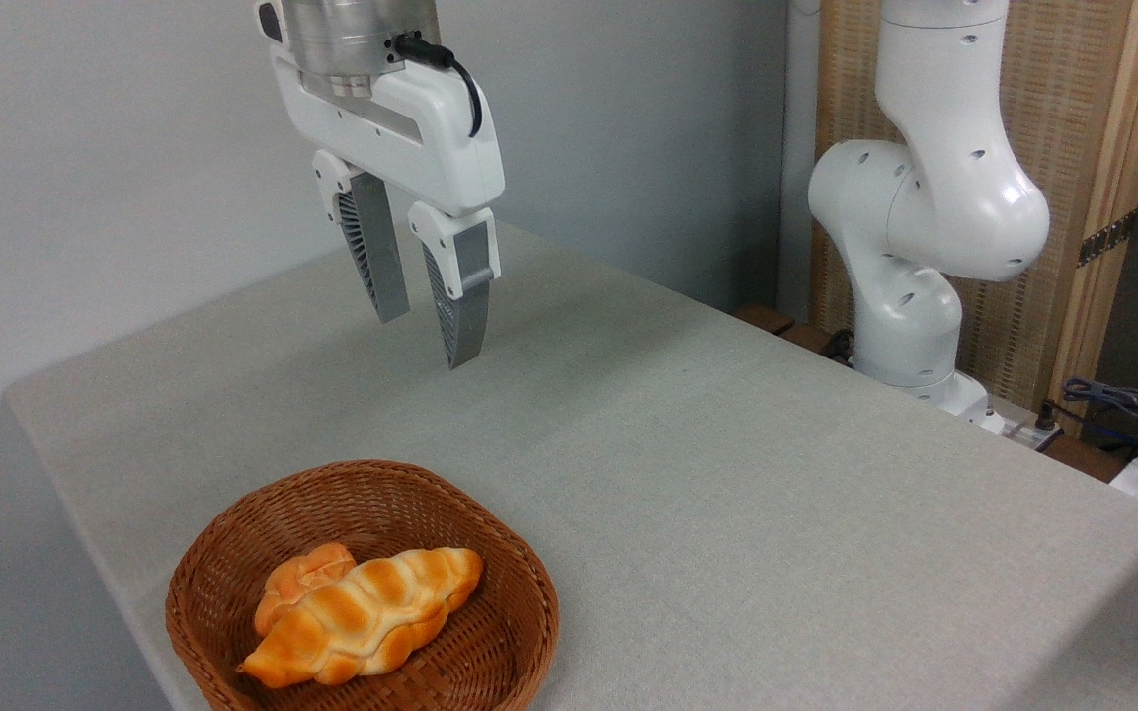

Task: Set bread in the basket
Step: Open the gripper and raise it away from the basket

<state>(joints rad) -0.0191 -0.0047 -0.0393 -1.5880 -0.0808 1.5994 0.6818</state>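
Bread [364,617] sits in the basket [529,602] already, so it looks done; hand [426,336] hangs empty above, fingers apart, just needs backing off.

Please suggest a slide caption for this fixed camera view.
Long braided golden loaf lies beside a small orange bun in the brown wicker basket; open gripper hangs above the table.

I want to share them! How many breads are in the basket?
2. The long braided bread lies across the basket; a small round bun sits behind it, touching. More could hide underneath.
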